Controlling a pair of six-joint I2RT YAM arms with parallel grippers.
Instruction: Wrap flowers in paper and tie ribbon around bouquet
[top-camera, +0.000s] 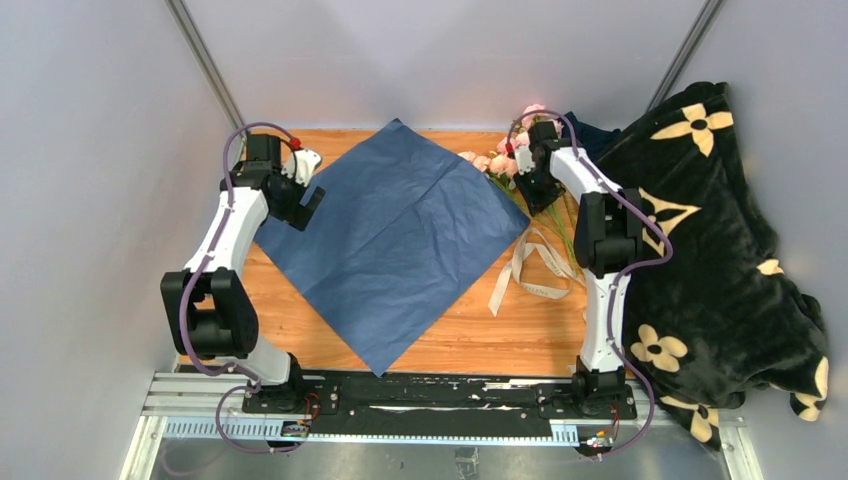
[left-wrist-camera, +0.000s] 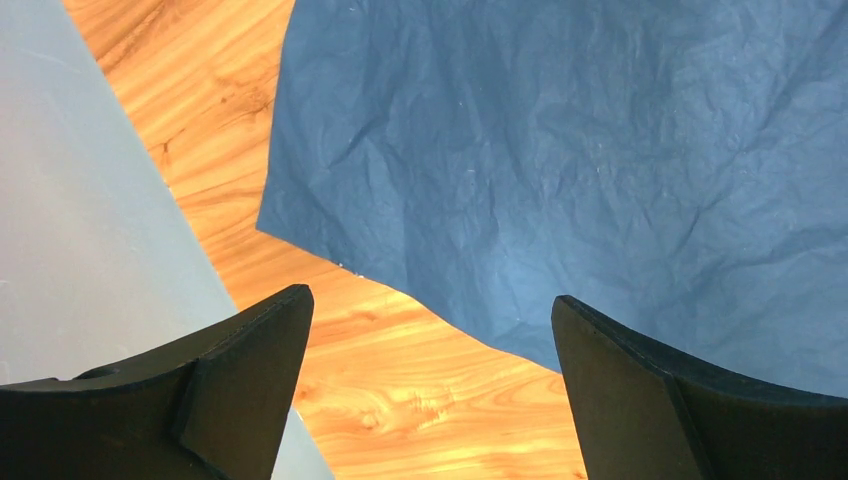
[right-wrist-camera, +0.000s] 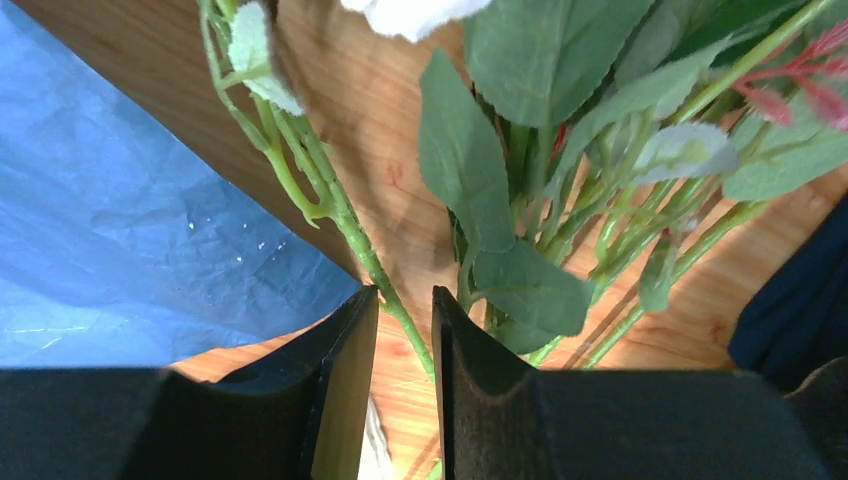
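Right wrist: right pincer narrow astride flowers stem, blooms cropped; left pincer wide

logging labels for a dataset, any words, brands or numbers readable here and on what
No readable text in any view.
The black blanket carries only cream flower and diamond motifs, no letters.
The paper is blank.
Whitish marks on the base plate are too small to read.
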